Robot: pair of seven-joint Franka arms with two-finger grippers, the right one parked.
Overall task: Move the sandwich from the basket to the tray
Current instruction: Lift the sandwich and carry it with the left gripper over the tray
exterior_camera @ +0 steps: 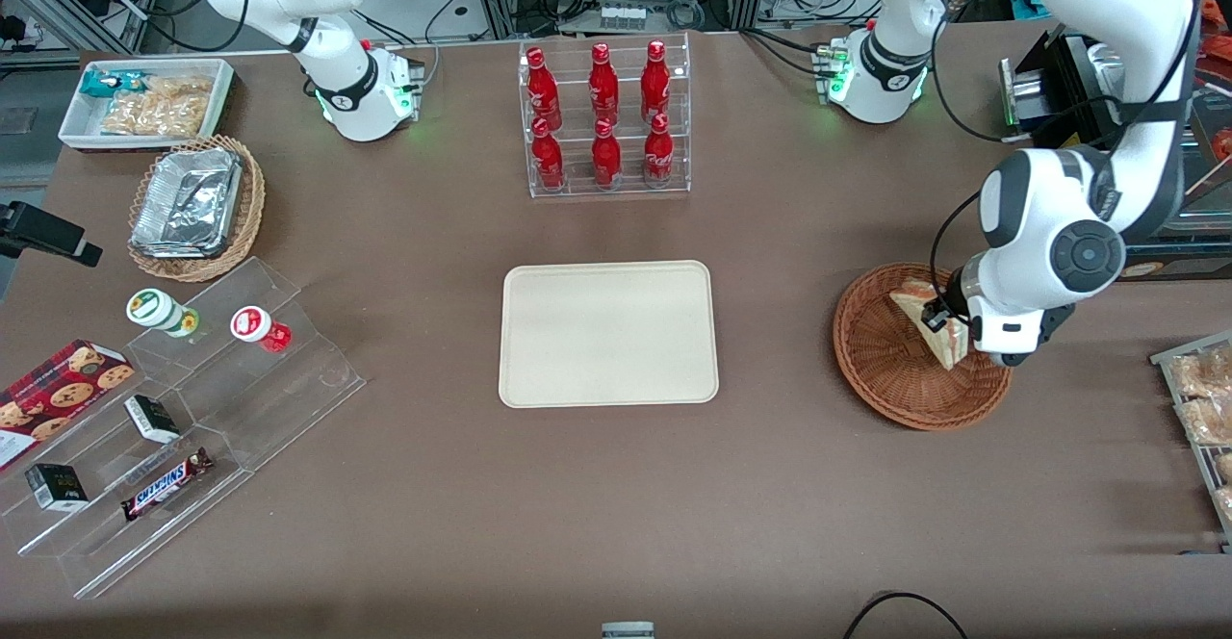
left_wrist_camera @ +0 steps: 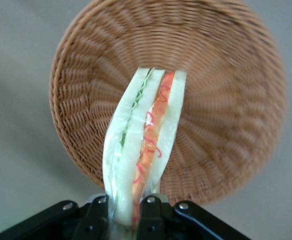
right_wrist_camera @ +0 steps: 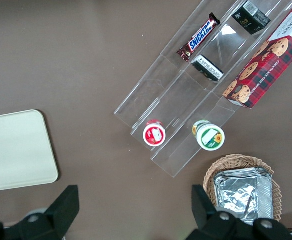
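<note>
Now the hand (left_wrist_camera: 128, 212) sits over the basket (exterior_camera: 890, 370), its fingers (left_wrist_camera: 151, 212) pinching one end of the sandwich (left_wrist_camera: 140, 145). From the wrist camera the sandwich hangs edge-on above the woven bowl (green filling on one side, orange-red on the other), clear of the wicker as far as that view shows. Seen from the front, the sandwich (exterior_camera: 932, 321) shows as a white wedge over the basket. Nearer the middle of the brown bench (exterior_camera: 616, 504) lies the tray (exterior_camera: 608, 333), well apart from the basket.
</note>
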